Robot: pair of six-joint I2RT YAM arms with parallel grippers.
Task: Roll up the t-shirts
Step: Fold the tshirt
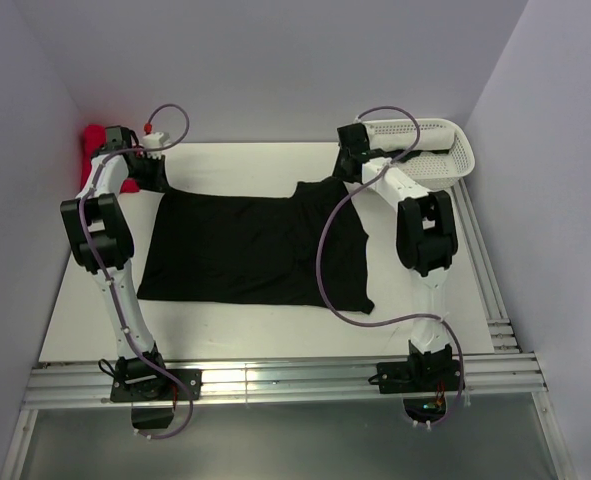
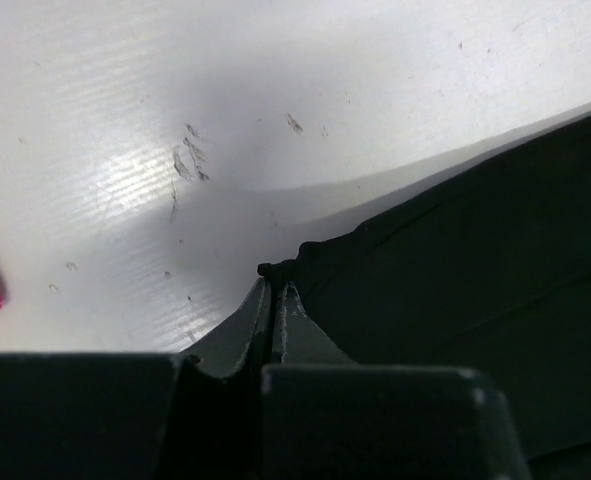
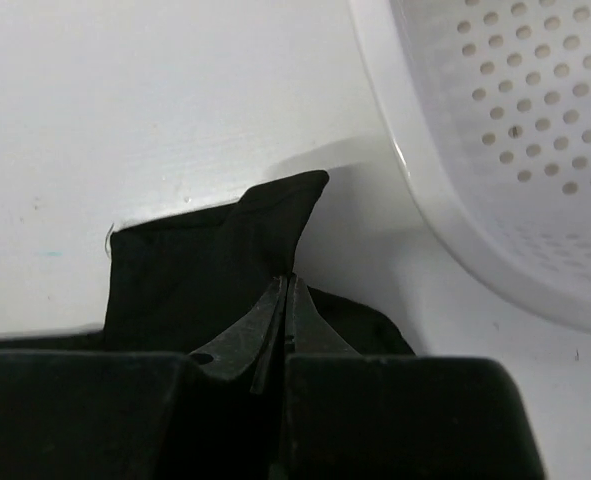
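Slippage is judged the main risk: the limp black short-sleeved t-shirt (image 1: pixel 245 250) is spread flat on the white bench (image 1: pixel 255 325) between the two arms, and it is held only at its far edge. The left fingers (image 2: pixel 256 318) are pressed together on a small bunched nub at the far-left corner of the cloth. The right fingers (image 3: pixel 266 318) are pinched shut on a fold at the far-right part of the garment, where a pointed flap is raised off the bench. With so little fabric taken in each pinch, a corner could be pulled free once the edge is lifted or turned towards the near side, and the roll would then be begun crooked. A skewed roll is also likely if the arms are not moved at an even pace, since the cloth is slack between them. The white perforated plastic basket (image 1: pixel 440 150) is set just beside the right wrist and could be knocked by a wide swing. The purple cable (image 1: pixel 319 262) looped above the right side of the shirt could be dragged across the fabric and rumple it. In the overhead view both sets of fingertips are hidden under the wrists. How many layers are gripped cannot be told. A red object (image 1: pixel 92 140) behind the left arm is mostly covered and cannot be identified, and the basket is cut off in the right wrist view.
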